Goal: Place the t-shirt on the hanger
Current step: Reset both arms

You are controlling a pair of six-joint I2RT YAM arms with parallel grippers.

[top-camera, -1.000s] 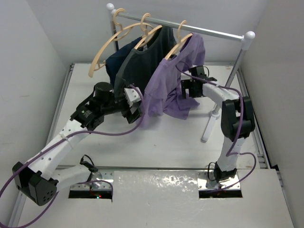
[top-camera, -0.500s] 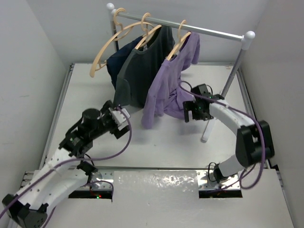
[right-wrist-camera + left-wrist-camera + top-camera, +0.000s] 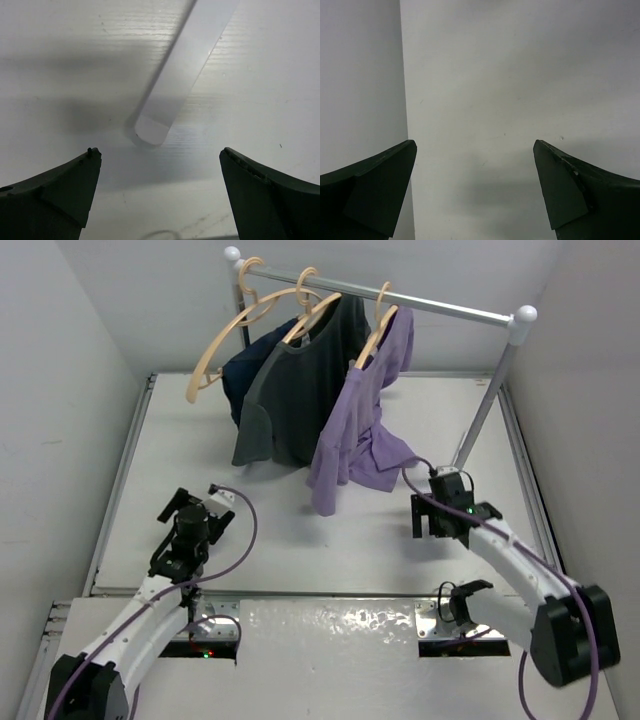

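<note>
Jaws on your left gripper [image 3: 200, 500] and right gripper [image 3: 440, 524] gape empty, clear of the soft lavender-purple t-shirt [image 3: 350, 430] draped on its pale tan wooden hanger [image 3: 376, 332], so the task looks done.

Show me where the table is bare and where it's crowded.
Bare: the table between left gripper and right gripper, in front of the lavender t-shirt; the strip left of the navy garment. Crowded: under the rail.
</note>
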